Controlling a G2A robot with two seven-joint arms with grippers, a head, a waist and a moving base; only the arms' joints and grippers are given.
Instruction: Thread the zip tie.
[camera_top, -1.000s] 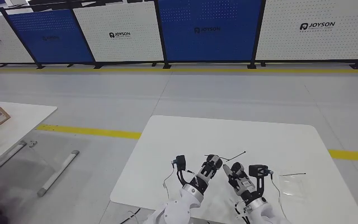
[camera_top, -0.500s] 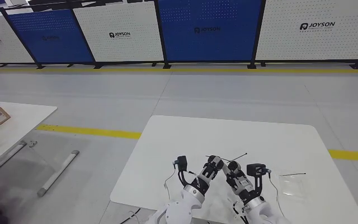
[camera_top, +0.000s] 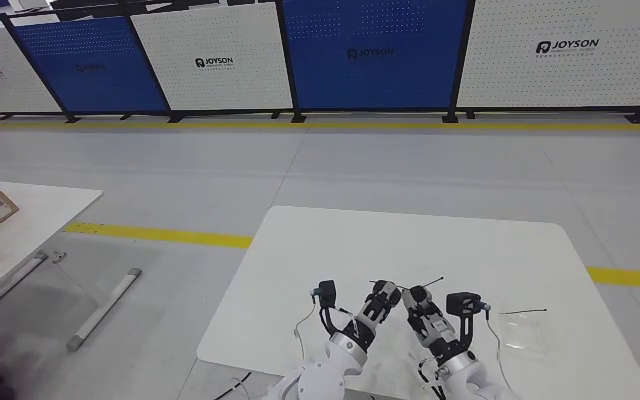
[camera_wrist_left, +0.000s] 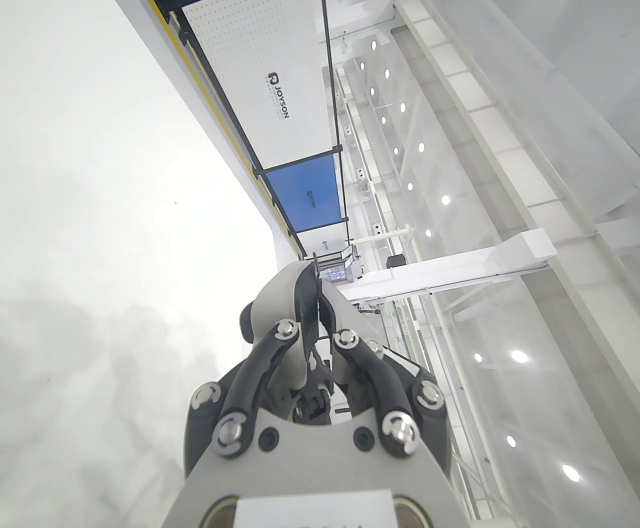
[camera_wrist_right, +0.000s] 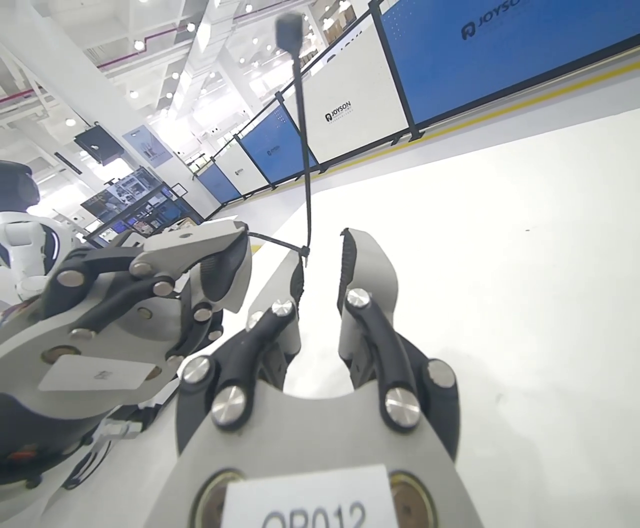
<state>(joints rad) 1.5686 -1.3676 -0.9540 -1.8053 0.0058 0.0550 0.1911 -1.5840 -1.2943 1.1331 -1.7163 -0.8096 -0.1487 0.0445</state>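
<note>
A thin black zip tie (camera_top: 405, 285) hangs well above the white table (camera_top: 330, 240) near its front edge, between my two grippers. My left gripper (camera_top: 388, 292) is shut on one end of it; in the left wrist view the strap (camera_wrist_left: 315, 300) is pinched between the pads of that gripper (camera_wrist_left: 316, 272). In the right wrist view the tie (camera_wrist_right: 303, 150) runs from the left gripper (camera_wrist_right: 239, 239) to a kink at one finger (camera_wrist_right: 296, 270) of my right gripper (camera_wrist_right: 325, 247), then rises to a thick end. The right gripper (camera_top: 412, 295) stands open.
A clear plastic bag (camera_top: 520, 332) lies on the table to the right, with another black zip tie (camera_top: 525, 312) at its far side. Bare tabletop stretches beyond the grippers. The table's front edge is close behind both wrists.
Both grippers have drawn closer together, and the left one has slipped slightly toward the table's front edge. The zip tie's raised end now sits lower and nearer to the right gripper.
</note>
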